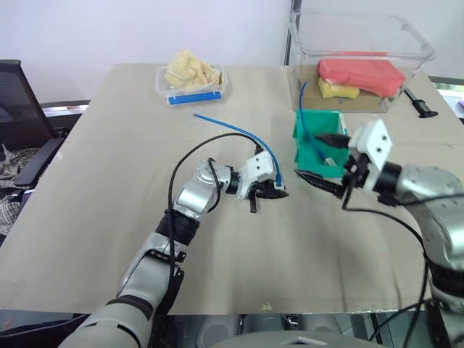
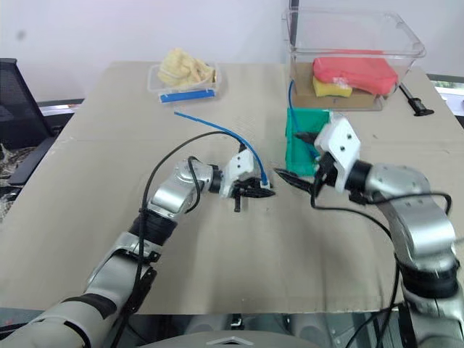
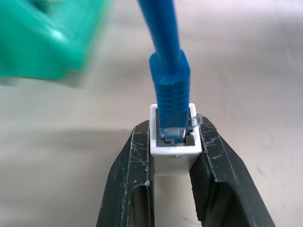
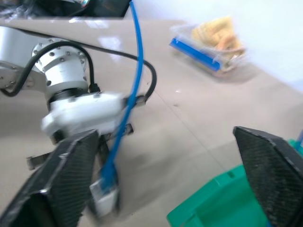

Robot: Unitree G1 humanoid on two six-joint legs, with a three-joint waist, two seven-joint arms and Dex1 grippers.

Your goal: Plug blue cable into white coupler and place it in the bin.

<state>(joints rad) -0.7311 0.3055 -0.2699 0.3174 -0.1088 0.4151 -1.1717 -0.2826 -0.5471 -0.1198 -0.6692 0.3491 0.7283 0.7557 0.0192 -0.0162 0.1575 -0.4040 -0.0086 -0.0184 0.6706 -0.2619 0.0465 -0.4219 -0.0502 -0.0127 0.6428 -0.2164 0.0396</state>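
Observation:
My left gripper (image 1: 274, 193) is shut on the white coupler (image 3: 173, 158) at mid-table, fingers pinching its two sides. The blue cable (image 3: 168, 71) has its plug seated in the coupler's socket, and the cable (image 1: 239, 132) arcs up and back toward the far left of the table. My right gripper (image 1: 308, 154) stands open just right of the plug, holding nothing, with its fingers in front of the teal bin (image 1: 326, 119). In the right wrist view the cable (image 4: 135, 80) runs down to the coupler (image 4: 104, 198) between my wide-apart right fingers (image 4: 66, 179).
Another blue cable (image 1: 302, 101) hangs over the bin's wall. A large clear tub (image 1: 362, 43) with red and yellow contents stands behind the bin. A small clear tray (image 1: 190, 76) sits at the back, a black tool (image 1: 420, 101) at the far right.

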